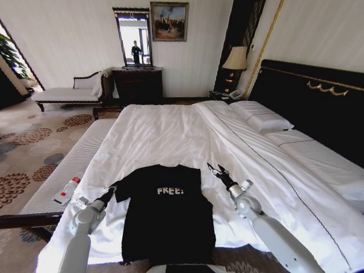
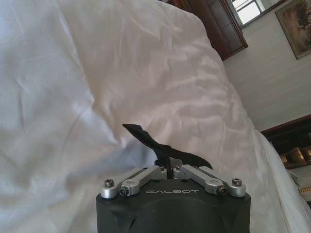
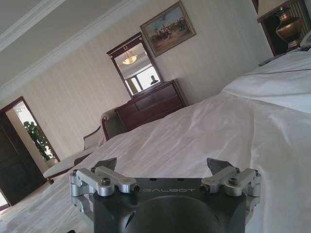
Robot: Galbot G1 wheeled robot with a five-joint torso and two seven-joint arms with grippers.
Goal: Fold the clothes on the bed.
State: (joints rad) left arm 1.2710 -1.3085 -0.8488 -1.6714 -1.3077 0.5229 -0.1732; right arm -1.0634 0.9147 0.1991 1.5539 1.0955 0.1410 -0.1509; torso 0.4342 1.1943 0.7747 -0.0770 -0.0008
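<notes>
Your bed (image 1: pixel 170 133) fills most of the head view, and the T-shirt (image 1: pixel 168 219) lies flat at its near edge, "FREE!" facing up. Your left gripper (image 1: pixel 113 187) is clamped on the shirt's left sleeve (image 2: pixel 148 140). Your right gripper (image 1: pixel 217 169) hovers spread wide just beside the other sleeve, holding nothing.

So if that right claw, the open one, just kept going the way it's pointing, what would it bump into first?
Probably the white duvet: the open right gripper points low across the bed, toward the far dresser. Depth is unclear.
</notes>
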